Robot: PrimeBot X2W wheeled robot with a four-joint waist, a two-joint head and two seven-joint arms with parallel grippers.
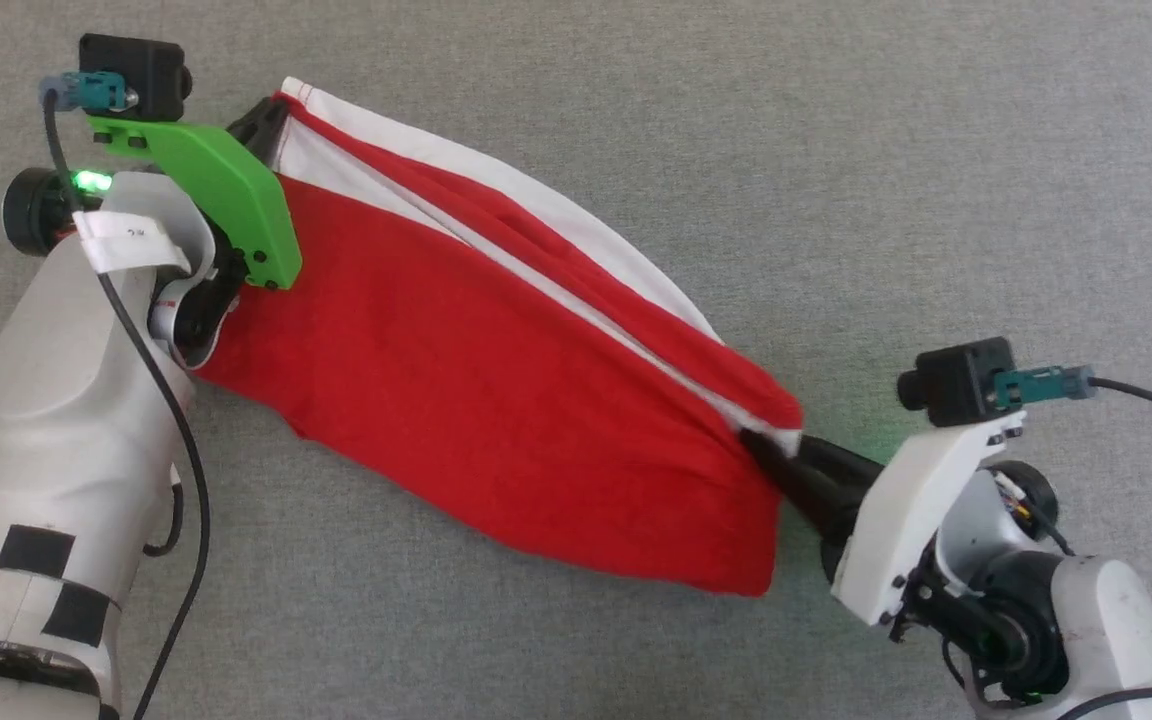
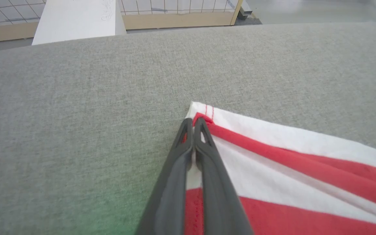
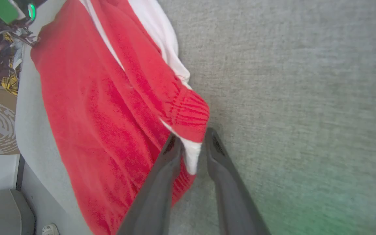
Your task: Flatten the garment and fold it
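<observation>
Here the shorts (image 1: 496, 400) lie stretched slantwise on the gray cloth surface (image 1: 936, 150). The left gripper (image 2: 193, 123), its arm reaching forward, is clamped on their white far corner. The right gripper (image 3: 191, 140), angled inward, stands with fingers parted around the opposite corner.

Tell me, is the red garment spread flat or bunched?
Neither quite: the garment lies drawn out long on the grey surface, with deep folds running along its white stripe.
</observation>
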